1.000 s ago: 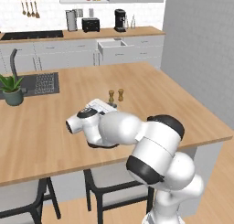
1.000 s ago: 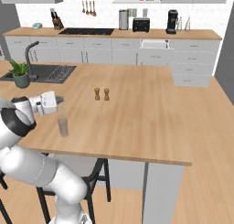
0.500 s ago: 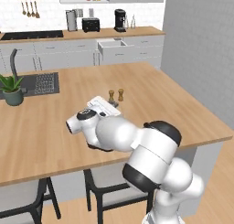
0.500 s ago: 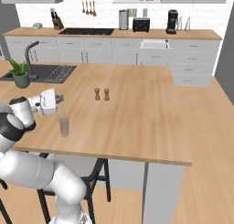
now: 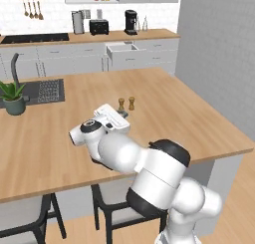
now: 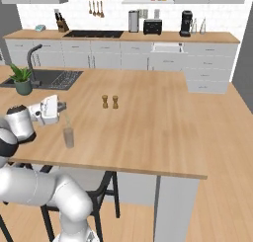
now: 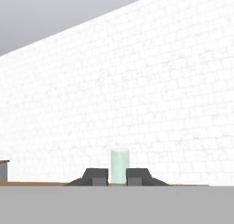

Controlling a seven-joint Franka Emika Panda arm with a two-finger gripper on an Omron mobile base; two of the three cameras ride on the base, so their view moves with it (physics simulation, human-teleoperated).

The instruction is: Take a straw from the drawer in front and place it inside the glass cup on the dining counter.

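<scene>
Jaws together, clamped on the straw (image 7: 119, 166), seen in the hand view as a pale upright column pinched between the two dark tips, against a white brick wall. In the right base view, held low over the near-left part of the tabletop (image 6: 163, 132), toward 9 o'clock of the picture. Straw (image 6: 66, 120) hanging roughly upright from the jaws, thin and faint, directly above the cup (image 6: 68, 137). Lower end at about the cup's rim; cannot tell whether it is inside the glass or just over it. Cup upright on the light wood, close to the near edge, apart from everything else on the tabletop.

Two brown shakers (image 6: 109, 101) side by side at 1 o'clock of the cup, well apart from it; in the left base view the same pair (image 5: 125, 103) just past the hand at 12 o'clock. Potted plant (image 6: 22, 79) at 11 o'clock of the cup, beside the dark sink (image 6: 54, 79) and its faucet. Dark stool (image 6: 106, 186) tucked under the near edge at 5 o'clock of the cup. White arm (image 5: 149, 168) bent across the near tabletop (image 5: 169, 108) in the left base view.
</scene>
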